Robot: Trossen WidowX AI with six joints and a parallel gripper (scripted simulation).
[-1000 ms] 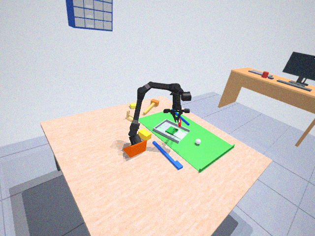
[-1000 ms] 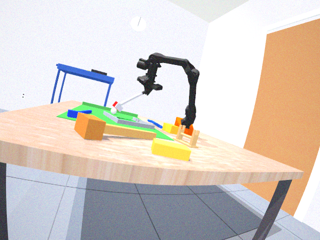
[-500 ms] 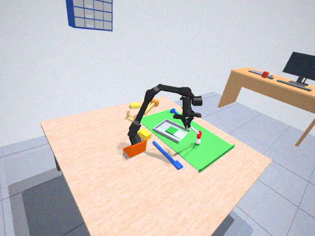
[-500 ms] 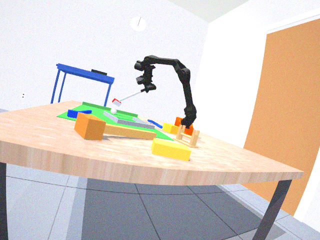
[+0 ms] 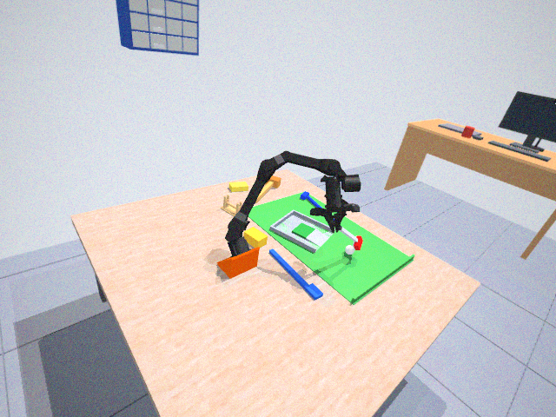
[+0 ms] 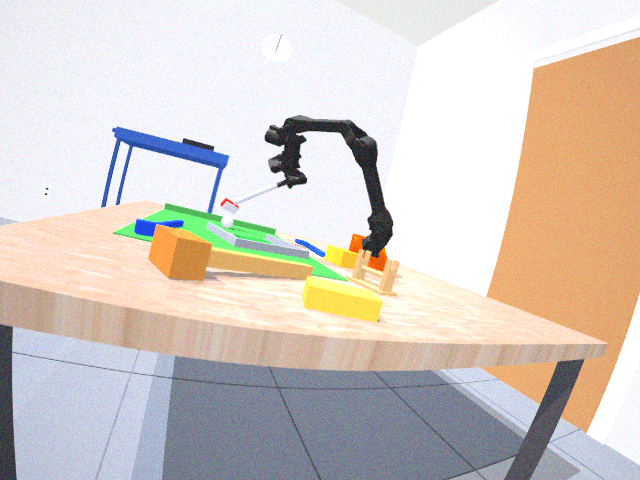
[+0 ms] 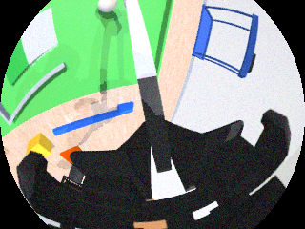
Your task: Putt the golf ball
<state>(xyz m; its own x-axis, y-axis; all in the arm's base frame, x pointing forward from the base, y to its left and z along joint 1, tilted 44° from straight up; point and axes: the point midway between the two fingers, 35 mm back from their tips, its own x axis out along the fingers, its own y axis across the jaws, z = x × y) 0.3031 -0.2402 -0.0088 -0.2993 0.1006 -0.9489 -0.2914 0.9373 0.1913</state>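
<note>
No brand, label or writing can be read on anything in view. A pale wooden table [image 5: 224,350] stands on a grey tiled floor, with white walls around it. A blue grid shelf [image 5: 159,24] hangs on one wall, a clock [image 6: 276,47] on another, beside an orange door [image 6: 584,217]. A desk [image 5: 471,155] with a monitor [image 5: 530,114] stands to one side, and a blue stand [image 6: 165,149] behind the table.

On the table lies a green mat [image 5: 381,264] carrying the grey-framed ramp [image 5: 287,224] with the raised green [image 5: 303,230] at its middle. Blue bars, yellow blocks, an orange box, a wooden mallet and a small wooden rack lie around it.

The gripper [image 5: 334,226] hangs above the mat, its fingers closed narrowly on the grey shaft of the red putter [image 5: 358,242]. The shaft slants downward, and the red head hangs just above and beside the golf ball [image 5: 349,249]. The white ball rests on the mat, just off the ramp's open end.
</note>
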